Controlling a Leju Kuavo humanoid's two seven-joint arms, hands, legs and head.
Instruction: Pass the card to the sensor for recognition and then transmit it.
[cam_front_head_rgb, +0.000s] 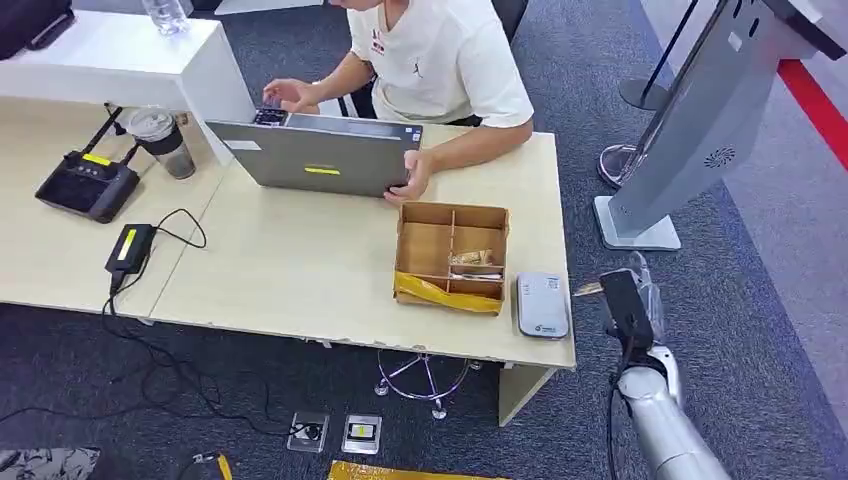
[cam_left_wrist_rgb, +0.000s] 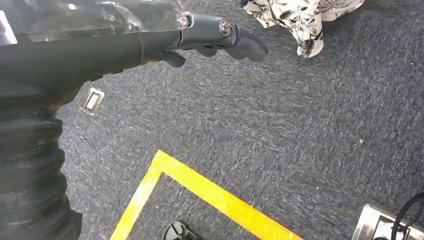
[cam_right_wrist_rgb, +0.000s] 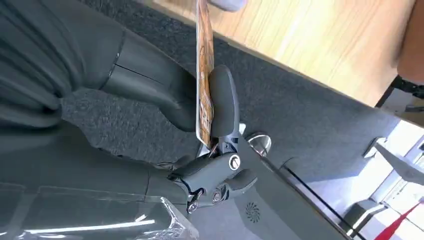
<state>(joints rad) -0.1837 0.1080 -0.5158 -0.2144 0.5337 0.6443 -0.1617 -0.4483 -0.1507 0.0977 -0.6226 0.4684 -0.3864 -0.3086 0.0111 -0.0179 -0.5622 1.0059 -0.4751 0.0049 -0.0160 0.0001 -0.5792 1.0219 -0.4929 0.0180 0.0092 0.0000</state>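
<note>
My right hand (cam_front_head_rgb: 625, 305) hangs just off the table's right edge, beside the grey card sensor (cam_front_head_rgb: 542, 304) lying at the table's front right corner. It pinches an orange patterned card (cam_right_wrist_rgb: 204, 75) between thumb and fingers (cam_right_wrist_rgb: 223, 102); the card's tip (cam_front_head_rgb: 588, 289) points toward the sensor. The card is seen edge-on in the right wrist view. My left hand (cam_left_wrist_rgb: 215, 37) hangs over the carpet with its fingers open and nothing in them.
A cardboard divider box (cam_front_head_rgb: 451, 256) with cards stands left of the sensor. A person (cam_front_head_rgb: 430, 60) works on a laptop (cam_front_head_rgb: 320, 152) across the table. A grey kiosk stand (cam_front_head_rgb: 700, 120) rises to the right. Yellow floor tape (cam_left_wrist_rgb: 210, 192) and floor sockets (cam_front_head_rgb: 335, 432) lie below.
</note>
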